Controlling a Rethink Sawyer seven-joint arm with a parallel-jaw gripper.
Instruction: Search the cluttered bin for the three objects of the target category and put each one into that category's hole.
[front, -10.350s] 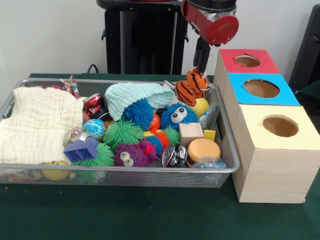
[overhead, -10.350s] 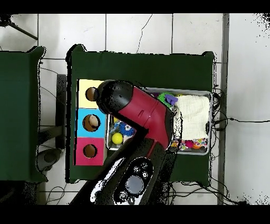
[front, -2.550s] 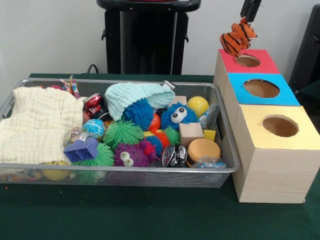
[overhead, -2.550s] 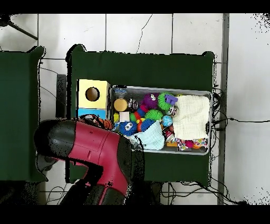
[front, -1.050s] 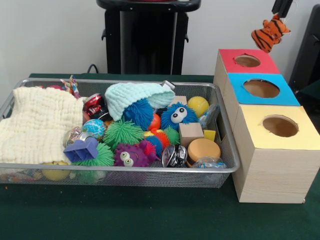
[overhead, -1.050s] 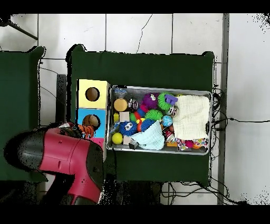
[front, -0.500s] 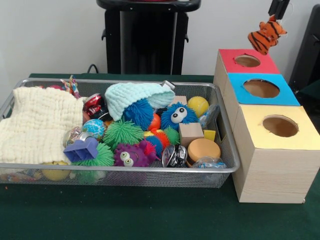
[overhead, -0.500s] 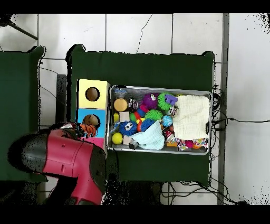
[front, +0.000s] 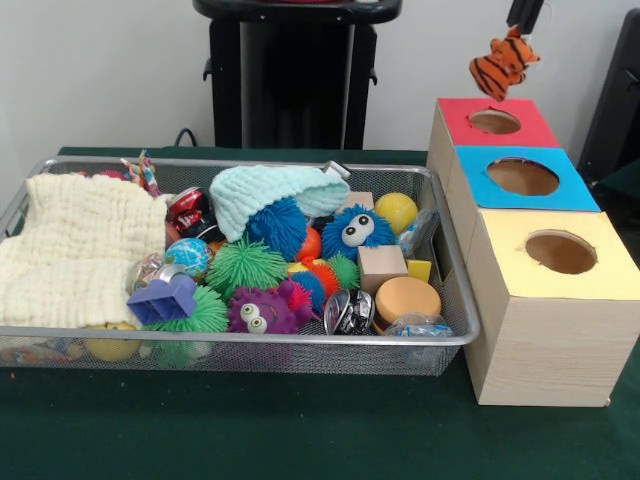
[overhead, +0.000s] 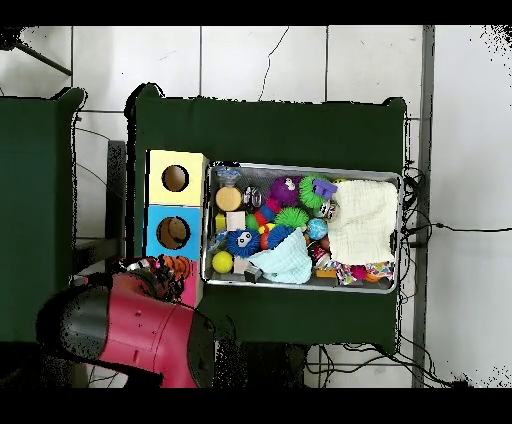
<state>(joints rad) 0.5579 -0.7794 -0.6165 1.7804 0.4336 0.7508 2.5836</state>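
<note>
My gripper comes down at the top right of the front view and is shut on an orange and black striped tiger plush. The plush hangs in the air just above and behind the hole of the red-topped box. The silver wire-mesh bin lies to the left, full of toys: spiky balls, a blue fuzzy ball with eyes, a purple one with eyes, a wooden cube. In the overhead view the red arm covers most of the red box, and the plush shows at its tip.
Three wooden boxes stand in a row right of the bin: red top, blue top and yellow top, each with a round hole. A cream cloth fills the bin's left end; a mint knitted hat lies at its back.
The plush and gripper swung right, away from the red box's hole, then came partly back left and a little higher. In the overhead view the arm drew back toward the bottom left.
</note>
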